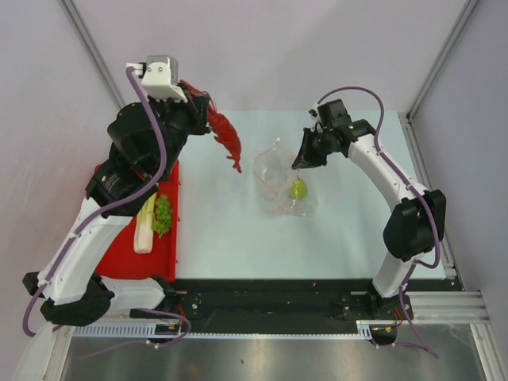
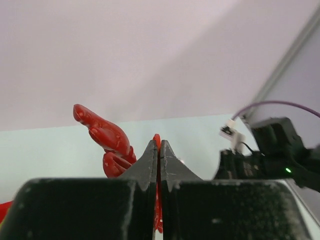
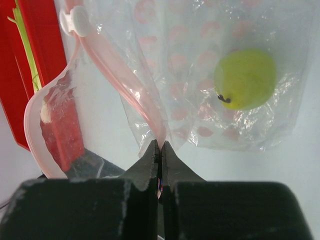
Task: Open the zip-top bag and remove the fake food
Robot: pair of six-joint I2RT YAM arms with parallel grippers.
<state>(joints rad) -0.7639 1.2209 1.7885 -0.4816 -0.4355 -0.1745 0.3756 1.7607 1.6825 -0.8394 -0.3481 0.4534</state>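
Note:
My left gripper (image 1: 208, 113) is shut on the red lobster (image 1: 227, 140) and holds it in the air at the table's back left; its claw (image 2: 102, 132) shows beside my fingers in the left wrist view. My right gripper (image 1: 300, 163) is shut on the zip strip at the mouth of the clear zip-top bag (image 1: 279, 181), which stands open. The yellow-green pear (image 1: 298, 189) lies inside the bag (image 3: 200, 75), also seen in the right wrist view (image 3: 246, 78). The green grape bunch (image 1: 163, 213) and the pale stalk vegetable (image 1: 144, 226) lie on the red tray (image 1: 139, 258).
The red tray lies at the left, partly under my left arm. A light mat (image 1: 238, 238) covers the table. Metal frame posts (image 1: 432, 67) stand at the back corners, and a black rail (image 1: 270, 298) runs along the near edge.

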